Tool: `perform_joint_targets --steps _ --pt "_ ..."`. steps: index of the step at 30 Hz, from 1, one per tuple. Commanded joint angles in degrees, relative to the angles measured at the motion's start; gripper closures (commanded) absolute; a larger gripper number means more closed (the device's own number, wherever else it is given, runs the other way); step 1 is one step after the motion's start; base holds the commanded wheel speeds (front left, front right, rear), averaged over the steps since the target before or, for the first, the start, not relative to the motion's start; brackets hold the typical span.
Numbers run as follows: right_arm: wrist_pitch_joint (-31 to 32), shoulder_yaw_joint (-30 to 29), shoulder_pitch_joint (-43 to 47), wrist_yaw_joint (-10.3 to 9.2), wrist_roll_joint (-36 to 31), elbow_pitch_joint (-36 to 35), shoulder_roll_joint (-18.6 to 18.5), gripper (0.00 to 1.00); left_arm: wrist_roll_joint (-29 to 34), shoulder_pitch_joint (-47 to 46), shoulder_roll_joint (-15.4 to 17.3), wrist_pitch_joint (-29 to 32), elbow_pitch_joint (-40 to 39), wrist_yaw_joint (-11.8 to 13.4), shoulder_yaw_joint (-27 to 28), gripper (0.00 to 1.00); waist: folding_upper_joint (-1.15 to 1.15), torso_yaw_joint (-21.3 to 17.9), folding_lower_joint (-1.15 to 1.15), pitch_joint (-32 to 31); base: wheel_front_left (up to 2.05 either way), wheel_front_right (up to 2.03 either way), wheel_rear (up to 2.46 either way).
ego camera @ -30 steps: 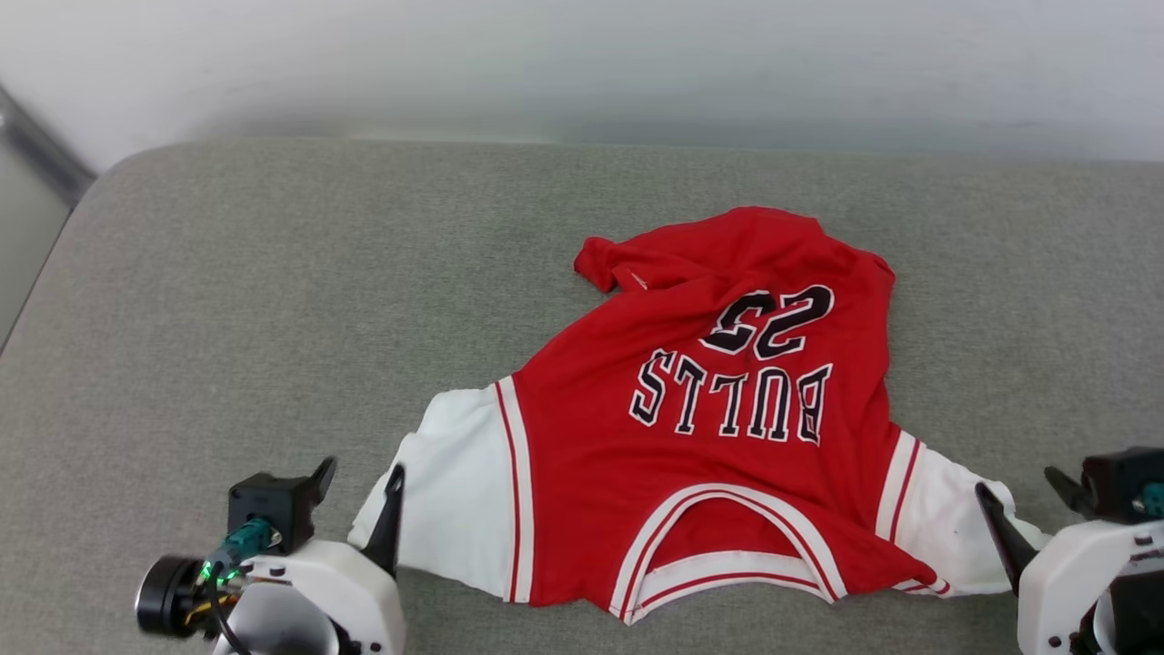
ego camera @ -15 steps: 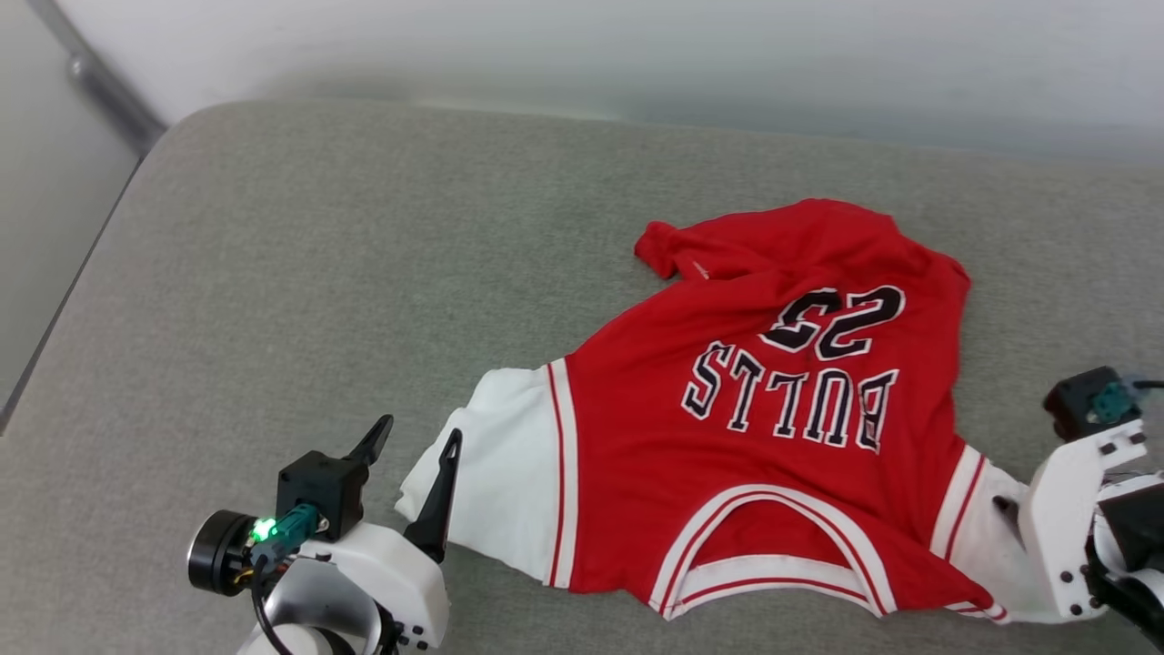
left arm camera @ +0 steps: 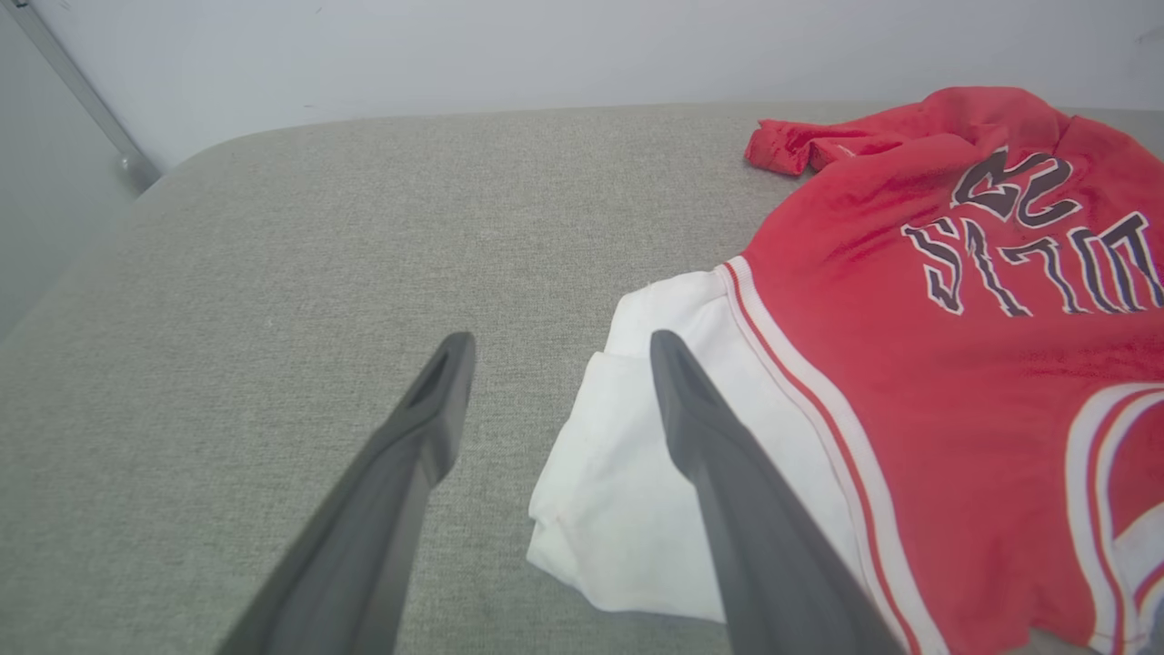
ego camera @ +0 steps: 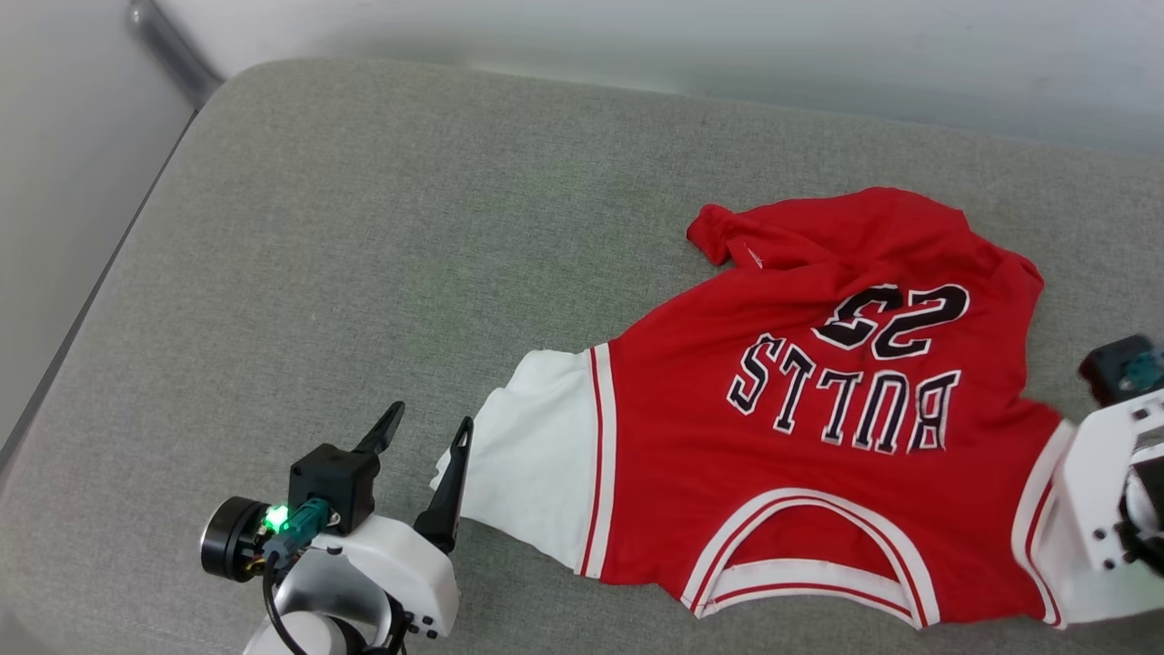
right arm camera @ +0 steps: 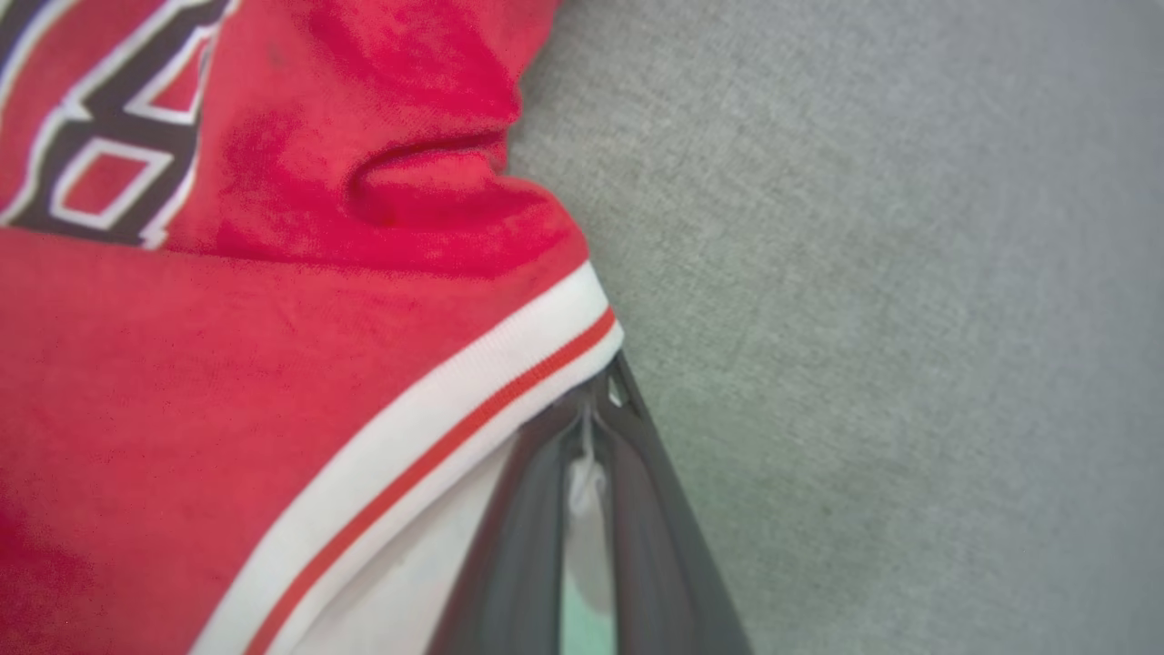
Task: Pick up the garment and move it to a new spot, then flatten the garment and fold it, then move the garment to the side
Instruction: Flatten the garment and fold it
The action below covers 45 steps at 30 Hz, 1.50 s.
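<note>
Garment (ego camera: 818, 409) lies rumpled, lettering up, well away from the grey cushion's (ego camera: 364, 273) left edge. Right gripper (right arm camera: 605, 400) is clamped on one white sleeve's trim; left gripper (ego camera: 430, 417) stands wide open just beside the other sleeve.

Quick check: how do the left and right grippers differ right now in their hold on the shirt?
The left gripper stands open; the right gripper is shut. The left gripper grips nothing, poised at the edge of one white sleeve; the right gripper pinches the other sleeve between its fingers. Both sit at the collar end of the garment.
</note>
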Motion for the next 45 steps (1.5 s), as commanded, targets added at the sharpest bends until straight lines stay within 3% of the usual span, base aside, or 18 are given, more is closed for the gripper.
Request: perform_joint_targets --steps 1,5,6,7,11,17,21,24,28,35,45 --pt "-1.1 -0.4 -1.1 -0.10 -0.8 1.2 -0.8 1.00 0.3 -0.8 -0.1 -0.4 0.1 0.1 0.0 0.00 0.00 0.0 0.00 -0.1 0.00 0.00 0.00" --pt "-4.8 -0.6 -4.0 -0.09 -3.1 4.6 -1.3 1.00 -0.1 -1.0 -0.2 -1.0 1.0 0.0 -0.1 0.00 0.00 -0.1 0.00 -0.6 0.00 0.00 0.00" --pt "-5.8 -0.7 -4.5 -0.09 -3.4 5.2 -0.9 0.15 -0.2 -1.0 -0.2 -1.1 1.2 0.0 -0.2 0.00 0.00 -0.2 0.00 -0.8 0.00 0.00 0.00" --pt "-7.0 -0.9 -5.0 -0.10 -3.6 5.6 -0.6 0.00 -0.3 -1.0 -0.2 -1.2 1.4 0.0 -0.2 0.00 0.00 -0.3 0.00 -1.0 0.00 0.00 0.00" --pt "-12.8 -1.7 -5.6 -0.09 -3.9 5.9 0.4 0.00 -0.7 -0.4 0.0 -1.9 2.4 0.0 0.1 0.00 0.00 -0.9 0.00 -2.2 0.00 0.00 0.00" --pt "-25.3 -5.5 -1.6 -0.08 -1.7 -0.1 3.5 0.00 -1.7 1.3 1.4 -1.4 2.7 0.2 1.1 0.00 0.00 -3.1 0.00 -4.4 0.00 0.00 0.00" --pt "-30.7 -10.0 2.5 -0.07 -1.7 -7.0 6.6 0.00 -3.5 2.6 3.2 2.1 1.9 -0.2 2.0 0.00 0.00 -5.2 0.00 -5.3 0.00 0.00 0.00" --pt "-33.7 -13.3 6.6 -0.07 -3.1 -12.5 9.6 0.00 -5.4 3.9 5.2 8.2 0.8 -1.3 1.5 0.00 0.00 -6.8 0.00 -5.5 0.00 0.00 0.00" --pt "-35.7 -16.0 10.0 -0.07 -4.4 -17.6 13.1 0.00 -7.1 4.7 7.2 14.5 -0.9 -1.5 1.6 0.00 0.00 -8.4 0.00 -5.4 0.00 0.00 0.00" --pt "-36.7 -18.8 15.5 -0.07 -6.0 -25.1 19.7 0.00 -9.4 6.4 10.9 26.5 -3.6 0.5 1.8 0.00 0.00 -12.1 0.00 -4.1 0.00 0.00 0.00" --pt "-37.1 -19.1 16.2 -0.07 -6.0 -26.2 21.0 0.00 -9.0 5.6 13.3 34.6 -0.8 2.8 0.8 0.00 0.00 -16.5 0.00 -0.6 0.00 0.00 0.00"
